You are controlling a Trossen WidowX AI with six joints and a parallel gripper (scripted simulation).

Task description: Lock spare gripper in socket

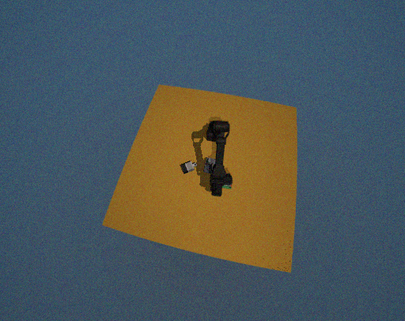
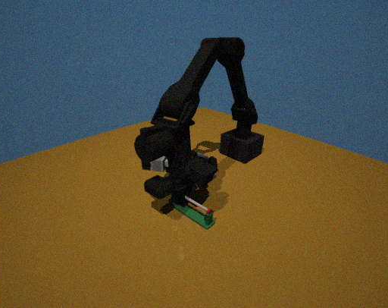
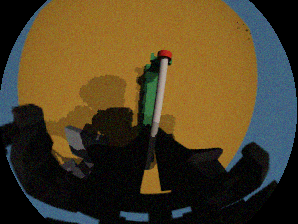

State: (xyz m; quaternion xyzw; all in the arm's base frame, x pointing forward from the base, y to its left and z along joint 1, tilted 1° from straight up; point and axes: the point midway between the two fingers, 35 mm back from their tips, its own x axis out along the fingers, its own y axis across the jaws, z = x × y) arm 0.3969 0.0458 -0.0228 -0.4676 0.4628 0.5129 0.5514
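The lock pin, a white rod (image 2: 195,202) (image 3: 160,95) with a red head, lies lengthwise over a green holder (image 2: 192,215) (image 3: 149,97) (image 1: 227,187). Its red head is at the holder's end post; whether it touches cannot be told. My gripper (image 3: 150,127) is shut on the pin's other end, low over the holder. A black and light-grey block (image 1: 187,167) (image 2: 158,164) with small prongs stands left of the arm. A grey and dark part (image 1: 210,164) (image 3: 75,138) is beside the arm, partly hidden. Which is the mount and which the spare gripper is unclear.
The arm's dark base (image 2: 241,147) (image 1: 218,128) stands behind the parts on the orange table top (image 1: 147,205) (image 2: 103,258). The forearm and wrist cover much of the work area in the top and exterior views. Arm shadows fall beside the parts.
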